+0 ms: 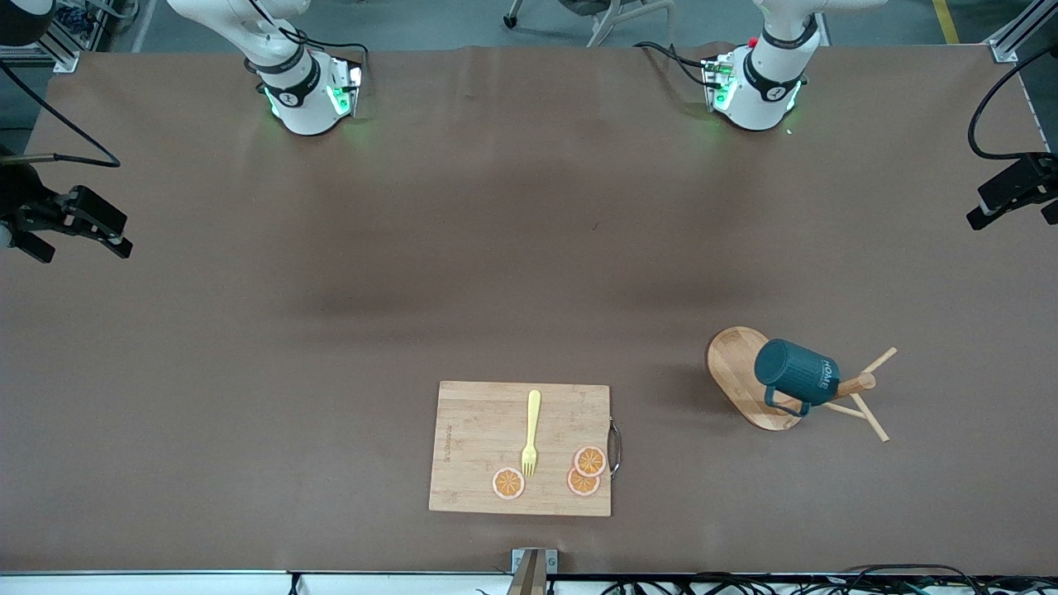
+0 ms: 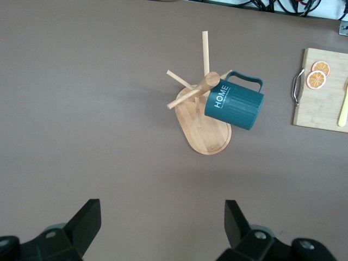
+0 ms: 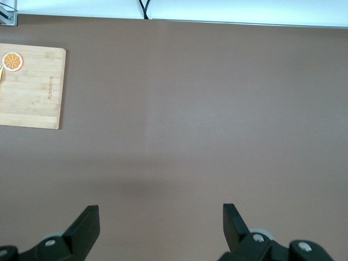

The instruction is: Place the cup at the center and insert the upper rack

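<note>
- The cup (image 1: 798, 372), dark teal, hangs by its handle on a slanted peg of the wooden rack (image 1: 731, 364). It sits at about 4 o'clock from the table's middle in the front view, toward the left arm's end.
- The table's middle (image 1: 529, 273) is bare, so as things lie the cup is not yet where the task wants it.
- The left gripper (image 2: 161, 217) hovers at 3 o'clock over the table's edge, fingers spread wide and holding nothing. Its wrist view looks down on the rack.
- The right gripper (image 3: 160, 217) waits at 9 o'clock over bare table, also spread and holding nothing.
- At 6 o'clock lies a cutting board (image 1: 479, 446) with a fork (image 1: 531, 434) and orange slices (image 1: 588, 461).
- Judgement: the cup step is not yet begun. The left arm is nearer, and the next move calls for slipping the handle off along the peg's slant without tipping the rack.
- Which piece counts as the upper rack I cannot tell.
</note>
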Motion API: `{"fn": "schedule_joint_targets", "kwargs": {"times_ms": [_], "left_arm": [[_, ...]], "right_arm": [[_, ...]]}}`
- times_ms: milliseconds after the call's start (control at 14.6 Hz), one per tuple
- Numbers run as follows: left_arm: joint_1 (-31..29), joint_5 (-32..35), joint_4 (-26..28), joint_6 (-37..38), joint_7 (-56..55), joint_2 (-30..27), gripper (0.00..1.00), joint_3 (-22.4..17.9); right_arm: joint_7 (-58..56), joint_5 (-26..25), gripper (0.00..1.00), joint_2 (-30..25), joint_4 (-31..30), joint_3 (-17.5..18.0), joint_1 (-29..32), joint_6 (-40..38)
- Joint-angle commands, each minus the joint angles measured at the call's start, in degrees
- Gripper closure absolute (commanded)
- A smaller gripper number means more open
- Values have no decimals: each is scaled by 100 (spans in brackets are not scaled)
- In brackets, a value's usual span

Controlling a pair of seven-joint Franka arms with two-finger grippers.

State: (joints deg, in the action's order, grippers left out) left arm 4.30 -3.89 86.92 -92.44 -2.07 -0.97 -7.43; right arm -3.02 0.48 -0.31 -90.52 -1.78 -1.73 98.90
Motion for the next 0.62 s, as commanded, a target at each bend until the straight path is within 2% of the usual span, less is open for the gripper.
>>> {"fn": "schedule_joint_targets", "kwargs": {"times_ms": [0, 412, 549], "left_arm": [[106, 29, -123, 7, 31, 44, 0, -101], [-104, 38, -123, 7, 110, 53, 0, -5], [-463, 29, -131, 7, 110, 62, 0, 354]], "right_arm": [[-14, -48, 0, -13, -19, -6, -21, 51], [-14, -39, 0, -13, -19, -6, -12, 51], [-14, -39, 0, -13, -10, -6, -12, 51]]}}
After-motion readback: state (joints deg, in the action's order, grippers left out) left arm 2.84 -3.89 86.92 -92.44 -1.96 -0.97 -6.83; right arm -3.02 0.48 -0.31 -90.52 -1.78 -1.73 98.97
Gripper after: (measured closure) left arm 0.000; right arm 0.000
